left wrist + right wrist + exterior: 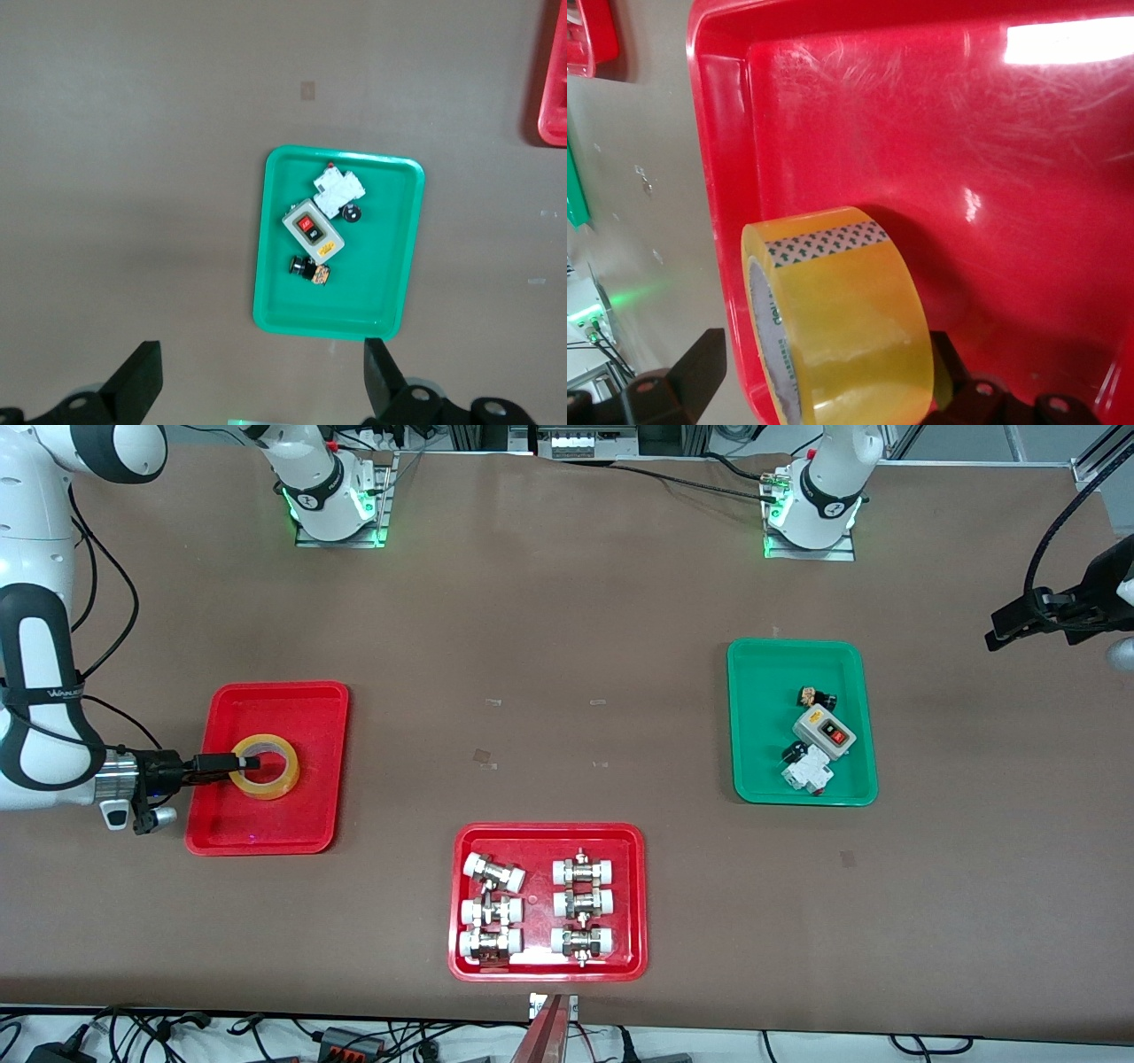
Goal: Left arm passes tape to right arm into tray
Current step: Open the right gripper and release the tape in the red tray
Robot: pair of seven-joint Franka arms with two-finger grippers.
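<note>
The yellow tape (283, 781) is in the red tray (301, 708) toward the right arm's end of the table. My right gripper (244, 763) reaches in slanting down over the tray, and one finger lies across the roll's rim into its hole. In the right wrist view the tape (842, 301) sits between the spread fingers of that gripper (824, 372), over the tray floor (939, 133). There is a gap between its white-core side and one finger (700, 367). My left gripper (999, 636) is open and empty, raised at the left arm's end; it also shows in the left wrist view (261, 376).
A green tray (762, 682) with a switch box and small parts lies toward the left arm's end, also in the left wrist view (390, 266). A red tray (549, 834) with white-capped metal fittings lies nearest the front camera at the table's middle.
</note>
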